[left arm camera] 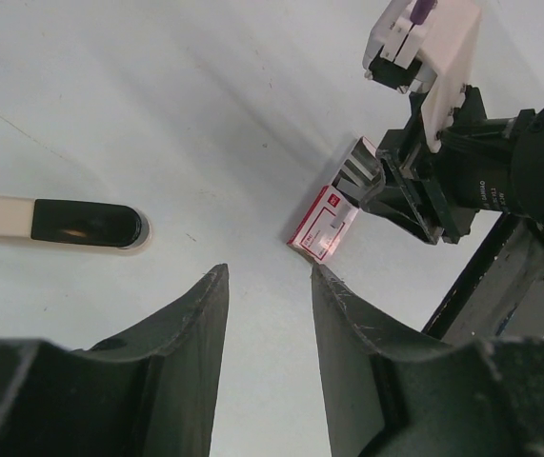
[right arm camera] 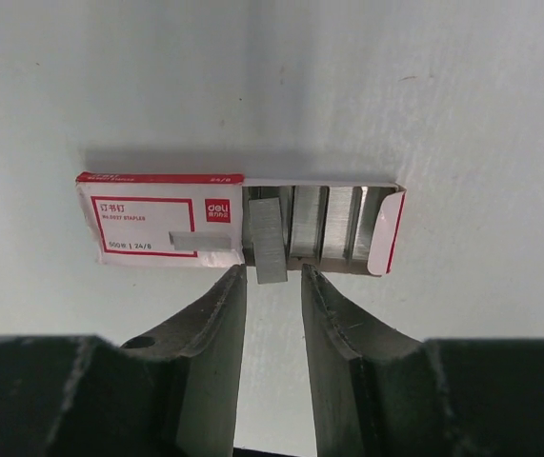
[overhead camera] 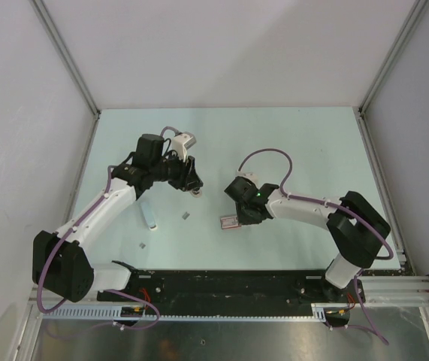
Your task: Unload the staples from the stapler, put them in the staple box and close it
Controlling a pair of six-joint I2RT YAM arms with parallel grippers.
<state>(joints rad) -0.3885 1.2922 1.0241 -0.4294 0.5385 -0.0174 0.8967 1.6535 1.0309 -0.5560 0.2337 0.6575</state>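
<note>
Nearest to me, my right gripper (right arm camera: 273, 270) stood with its two fingers parted. The near end of a strip of staples (right arm camera: 270, 243) lay in the gap between the tips. A sliver of table (right arm camera: 443, 95) showed on either side of it, so as far as I could see I was straddling the strip rather than pinching it. Its long axis ran straight away from those fingers, in line with them. Its far part rested in the open tray of the red-and-white box (right arm camera: 157, 224), whose own length lay crosswise just beyond my tips. More strips sat side by side in the tray, to the right of the one I straddled. I judged the next move called for a square squeeze on the strip's long edges, since a skewed one could tip or break it.

My left gripper (left arm camera: 270, 270) had its fingers spread with nothing between them. The stapler (left arm camera: 86, 225) lay flat beyond those tips and off to their left. Its long axis ran crosswise to my fingers, with the dark end nearer their line and the pale end running out of view. Farther ahead and to the right lay the same box, with the right gripper at its far side. The left arm was the nearer one to the stapler, and I judged it would need to swing left and turn to straddle it.
</note>
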